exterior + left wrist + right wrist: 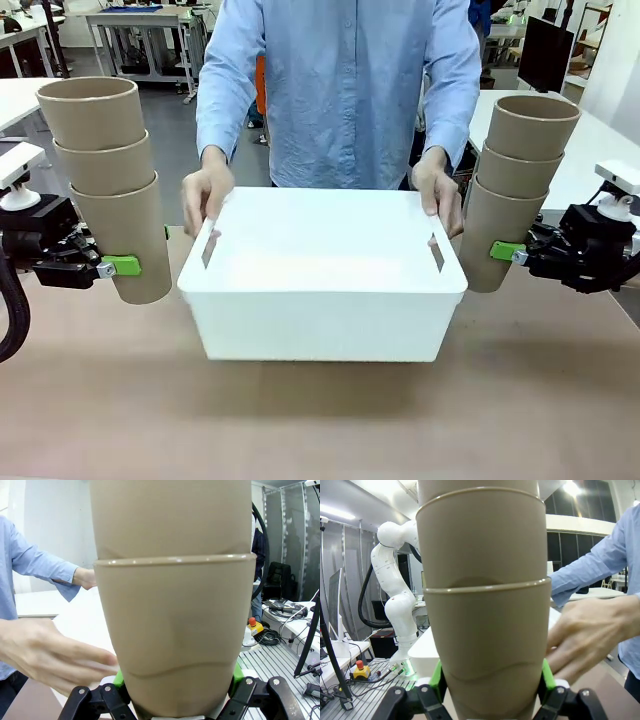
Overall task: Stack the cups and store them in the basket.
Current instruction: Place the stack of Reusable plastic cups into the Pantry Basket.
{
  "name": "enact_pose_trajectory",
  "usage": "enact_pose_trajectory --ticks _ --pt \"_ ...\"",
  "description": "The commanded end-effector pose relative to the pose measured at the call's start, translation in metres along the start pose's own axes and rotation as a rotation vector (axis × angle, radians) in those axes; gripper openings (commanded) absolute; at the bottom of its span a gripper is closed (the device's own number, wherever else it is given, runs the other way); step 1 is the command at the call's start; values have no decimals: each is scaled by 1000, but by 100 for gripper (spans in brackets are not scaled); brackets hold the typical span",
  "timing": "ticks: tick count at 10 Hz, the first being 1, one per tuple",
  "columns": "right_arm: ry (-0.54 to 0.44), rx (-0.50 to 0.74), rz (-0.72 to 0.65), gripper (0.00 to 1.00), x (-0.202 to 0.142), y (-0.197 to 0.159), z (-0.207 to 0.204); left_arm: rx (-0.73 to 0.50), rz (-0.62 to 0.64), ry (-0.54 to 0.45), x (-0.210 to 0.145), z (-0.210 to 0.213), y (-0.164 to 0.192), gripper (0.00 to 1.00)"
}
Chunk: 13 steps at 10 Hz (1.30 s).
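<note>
left stack (110, 190) of three cups standing upright, left gripper (128, 264) clamping shut on its bottom cup, right gripper (495, 251) clamping right stack (522, 185) likewise, basket (320, 325) held above table (320, 420) between them, person's hands (205, 200) holding its short ends

In the left wrist view the top edge cuts off the cups (175, 630), and the person's near hand (50, 655) is blurred. The right wrist view cuts its cups off too.
</note>
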State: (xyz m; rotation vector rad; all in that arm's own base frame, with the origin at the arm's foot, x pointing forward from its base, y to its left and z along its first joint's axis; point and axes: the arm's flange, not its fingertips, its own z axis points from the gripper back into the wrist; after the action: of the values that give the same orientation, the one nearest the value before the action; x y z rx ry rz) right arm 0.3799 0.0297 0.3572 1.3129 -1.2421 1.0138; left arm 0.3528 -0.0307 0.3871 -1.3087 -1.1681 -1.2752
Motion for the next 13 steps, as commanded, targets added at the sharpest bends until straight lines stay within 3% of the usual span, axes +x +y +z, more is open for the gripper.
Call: enact_pose_trajectory --ticks 1,13 --pt "-10 -5 11 87 4 0 -1 0 -1 -9 3 0 0 83" --pt "-10 -5 11 87 4 0 -1 0 -1 -9 3 0 0 83"
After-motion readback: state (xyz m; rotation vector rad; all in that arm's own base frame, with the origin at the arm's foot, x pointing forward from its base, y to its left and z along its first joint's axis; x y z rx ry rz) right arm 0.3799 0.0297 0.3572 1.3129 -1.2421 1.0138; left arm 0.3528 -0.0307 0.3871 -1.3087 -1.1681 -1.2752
